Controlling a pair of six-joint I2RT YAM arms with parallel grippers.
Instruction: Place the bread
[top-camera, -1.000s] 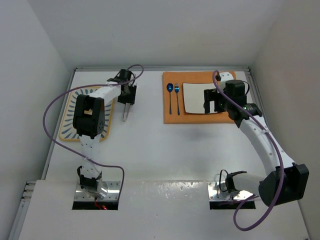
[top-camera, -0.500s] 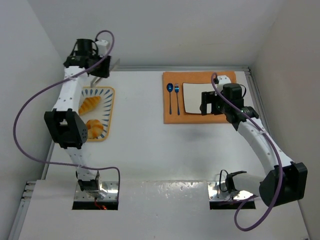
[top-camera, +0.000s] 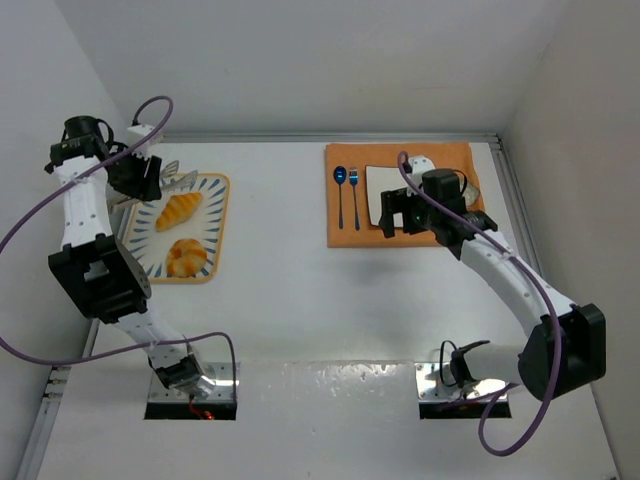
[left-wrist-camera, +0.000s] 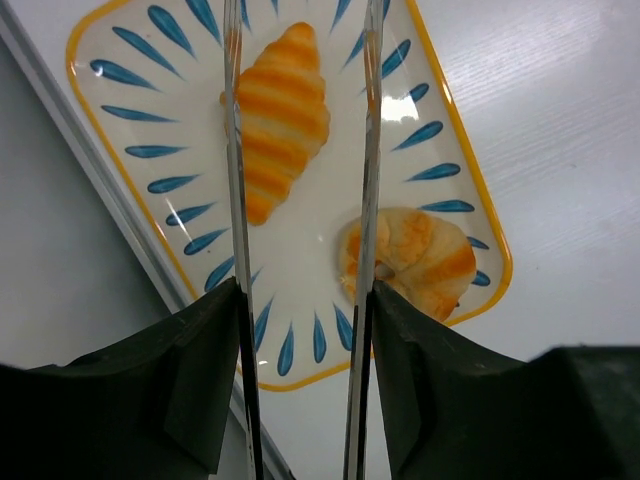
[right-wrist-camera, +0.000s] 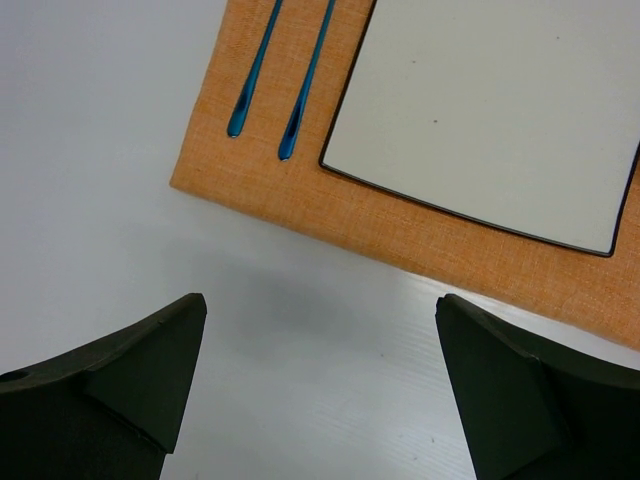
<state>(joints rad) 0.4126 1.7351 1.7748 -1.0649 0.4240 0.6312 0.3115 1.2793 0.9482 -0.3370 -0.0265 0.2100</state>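
The bread lies on a patterned plate (top-camera: 222, 215) at the left: a crescent croissant (top-camera: 180, 210) and a rounder bun (top-camera: 186, 257). My left gripper (top-camera: 150, 178) is above the plate's far end and grips a pair of metal tongs (top-camera: 170, 178), whose arms stand apart. In the left wrist view the tong arms (left-wrist-camera: 232, 150) frame the croissant (left-wrist-camera: 278, 115); the right arm crosses the bun (left-wrist-camera: 415, 255) on the plate (left-wrist-camera: 310, 230). The tongs hold nothing. My right gripper (top-camera: 397, 215) is open and empty over an orange placemat (top-camera: 345, 235).
On the placemat (right-wrist-camera: 420, 230) lie a white square plate (right-wrist-camera: 490, 110) and a blue spoon (right-wrist-camera: 255, 80) and fork (right-wrist-camera: 310, 90). The left wall and the table's raised left edge are close beside the patterned plate. The right arm partly covers the white plate (top-camera: 378, 195).
My left arm has swung from the table's back edge to the left, over the bread plate's far end. My right gripper has moved a little left along the placemat.
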